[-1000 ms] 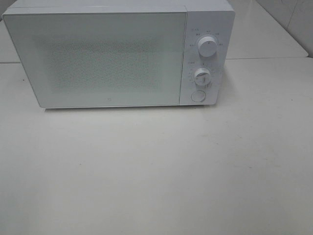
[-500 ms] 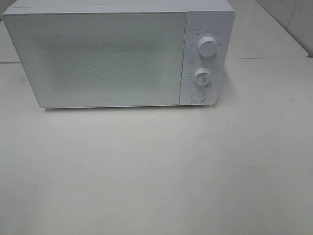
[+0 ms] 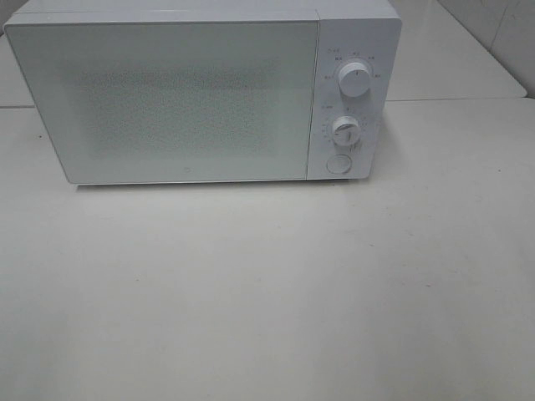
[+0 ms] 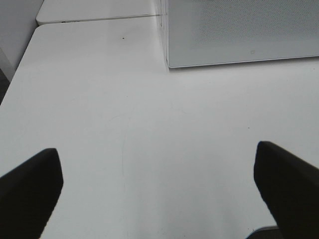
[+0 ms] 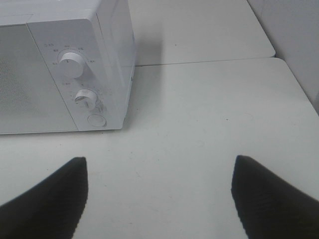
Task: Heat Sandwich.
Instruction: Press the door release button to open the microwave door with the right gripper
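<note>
The left gripper (image 4: 157, 159) is spread and empty, with a microwave (image 4: 239, 35) corner ahead of it. The right gripper (image 5: 159, 164), also spread and empty, faces the knobs (image 5: 72, 57). Only the high view shows the whole shut door (image 3: 167, 100). The sandwich's place cannot be told.

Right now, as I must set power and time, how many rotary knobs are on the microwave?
2. The upper knob sits high on the control panel at the right of the microwave. The lower knob is just below it, above a flat round button. None appears hidden.
</note>
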`<act>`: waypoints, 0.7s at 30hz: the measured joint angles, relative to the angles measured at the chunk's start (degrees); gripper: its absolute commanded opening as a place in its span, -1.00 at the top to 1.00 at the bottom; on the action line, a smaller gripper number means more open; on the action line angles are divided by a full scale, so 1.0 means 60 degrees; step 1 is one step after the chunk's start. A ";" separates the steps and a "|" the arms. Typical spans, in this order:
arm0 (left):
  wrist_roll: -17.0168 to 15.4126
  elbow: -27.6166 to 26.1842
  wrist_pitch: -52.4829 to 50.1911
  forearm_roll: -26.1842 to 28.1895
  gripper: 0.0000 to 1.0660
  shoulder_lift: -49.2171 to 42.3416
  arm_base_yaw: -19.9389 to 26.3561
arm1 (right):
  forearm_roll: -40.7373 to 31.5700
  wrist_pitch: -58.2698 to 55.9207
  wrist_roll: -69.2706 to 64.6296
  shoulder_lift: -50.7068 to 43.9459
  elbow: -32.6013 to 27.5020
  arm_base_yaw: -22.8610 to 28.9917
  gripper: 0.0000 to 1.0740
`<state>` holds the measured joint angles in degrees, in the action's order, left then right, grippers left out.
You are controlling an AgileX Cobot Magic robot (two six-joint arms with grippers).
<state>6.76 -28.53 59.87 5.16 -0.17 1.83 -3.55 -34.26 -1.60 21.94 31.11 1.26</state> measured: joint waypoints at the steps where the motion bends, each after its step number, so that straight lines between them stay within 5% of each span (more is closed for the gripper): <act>1: 0.0000 0.0000 0.0000 0.0000 -0.86 0.0000 0.0000 | 0.0000 0.0172 0.0000 0.0210 0.0000 0.0000 -0.42; 21: 0.0000 0.0000 0.0000 0.0000 -0.86 0.0000 0.0000 | 0.0095 0.4116 -0.0105 0.4507 -0.0010 0.0000 -0.42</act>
<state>6.76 -28.53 59.87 5.16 -0.17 1.83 -2.98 -9.57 -2.23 48.99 31.05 1.26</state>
